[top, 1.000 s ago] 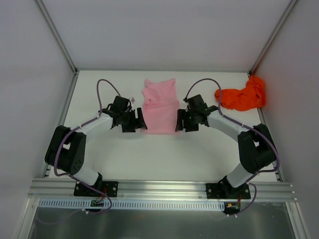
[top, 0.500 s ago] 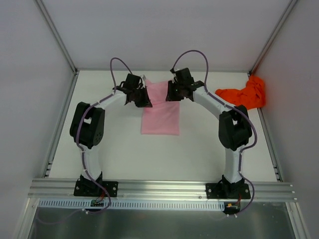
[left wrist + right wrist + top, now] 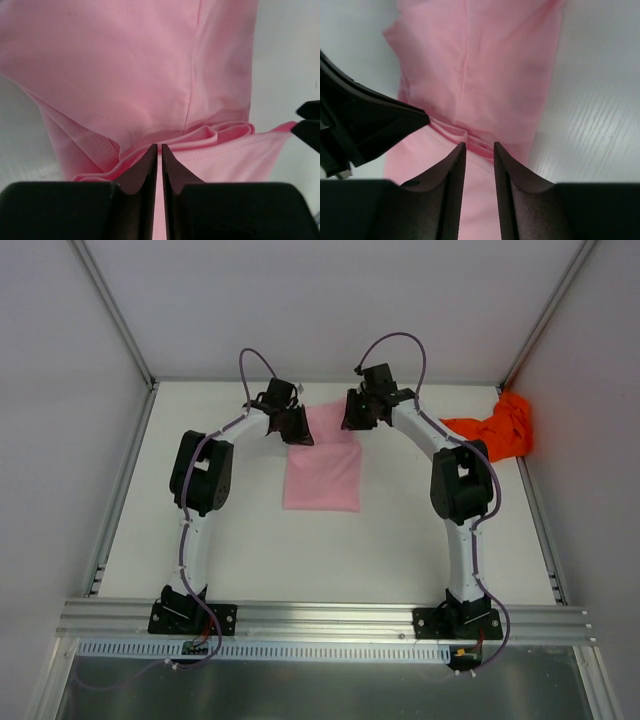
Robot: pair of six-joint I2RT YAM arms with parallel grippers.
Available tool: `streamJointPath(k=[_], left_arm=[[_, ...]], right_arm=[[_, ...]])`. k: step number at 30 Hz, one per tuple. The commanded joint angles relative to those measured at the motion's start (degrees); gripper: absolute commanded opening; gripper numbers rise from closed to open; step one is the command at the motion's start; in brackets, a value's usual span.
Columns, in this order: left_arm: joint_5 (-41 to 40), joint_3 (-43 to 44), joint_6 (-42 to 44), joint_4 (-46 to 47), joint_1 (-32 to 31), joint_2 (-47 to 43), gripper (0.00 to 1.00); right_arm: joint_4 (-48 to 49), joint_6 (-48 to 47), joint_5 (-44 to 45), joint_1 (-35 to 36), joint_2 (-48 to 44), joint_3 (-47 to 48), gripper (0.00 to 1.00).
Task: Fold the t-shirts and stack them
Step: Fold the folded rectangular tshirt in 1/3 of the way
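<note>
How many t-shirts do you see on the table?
2. The pink shirt lies mid-table, its far edge pinched by the left gripper, the right gripper slightly open above it. The orange shirt lies crumpled at the far right corner. None seems hidden.

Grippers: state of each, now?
Left gripper: closed on the pink shirt.
Right gripper: slightly open, empty, above the same shirt.

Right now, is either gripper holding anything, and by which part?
Only the left gripper holds the pink t-shirt at its far end: it pinches the left side, on bunched folds; the right gripper is empty above the right side.
</note>
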Motion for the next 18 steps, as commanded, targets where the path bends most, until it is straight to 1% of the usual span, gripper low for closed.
streamJointPath(k=[1, 3, 4, 6, 7, 8, 9, 11, 12, 13, 14, 17, 18], left_arm=[[0.39, 3.64, 2.13, -1.03, 0.65, 0.21, 0.12], [0.57, 3.73, 3.09, -0.85, 0.65, -0.84, 0.18], [0.31, 3.82, 3.54, -1.11, 0.73, -2.32, 0.25], [-0.74, 3.90, 5.02, -1.64, 0.82, -5.74, 0.34], [-1.01, 3.82, 5.64, -2.42, 0.91, -6.98, 0.39], [-1.36, 3.73, 6.17, -2.87, 0.91, -8.47, 0.48], [-2.41, 3.38, 6.96, -3.57, 0.91, -11.45, 0.52], [-3.21, 1.98, 7.49, -4.80, 0.91, -14.80, 0.59], [-3.99, -0.99, 7.58, -4.72, 0.91, -18.47, 0.64], [-4.43, -2.93, 7.58, -4.54, 0.91, -20.42, 0.66], [-5.13, -7.21, 7.23, -3.58, 0.91, -24.27, 0.68], [-5.41, -14.09, 6.01, -2.35, 0.91, -29.48, 0.68], [-4.97, -18.81, 4.87, -1.99, 0.91, -32.11, 0.68]], right_arm=[[0.12, -1.94, -2.88, -0.04, -0.53, 5.86, 0.32], [0.04, -2.82, -3.50, -0.04, -1.58, 6.57, 0.34], [0.12, -3.09, -4.02, -0.04, -3.07, 6.57, 0.36], [-0.75, -4.74, -4.29, -0.04, -5.09, 6.05, 0.39], [-1.01, -5.11, -3.85, -0.04, -7.63, 5.44, 0.42], [-1.71, -5.37, -3.68, -0.04, -9.04, 3.52, 0.43], [-1.89, -5.64, -3.59, -0.04, -10.71, 2.02, 0.46], [-1.20, -5.64, -3.59, -0.04, -16.68, -2.37, 0.48], [-0.76, -5.46, -2.98, -0.04, -18.97, -8.13, 0.49], [-0.41, -5.11, -2.71, -0.04, -23.43, -11.32, 0.50], [0.64, -4.85, -1.92, -0.04, -25.47, -17.53, 0.51], [1.79, -3.79, -1.74, -0.04, -32.58, -26.53, 0.52], [2.32, -1.97, -2.35, -0.04, -33.83, -32.22, 0.53]])
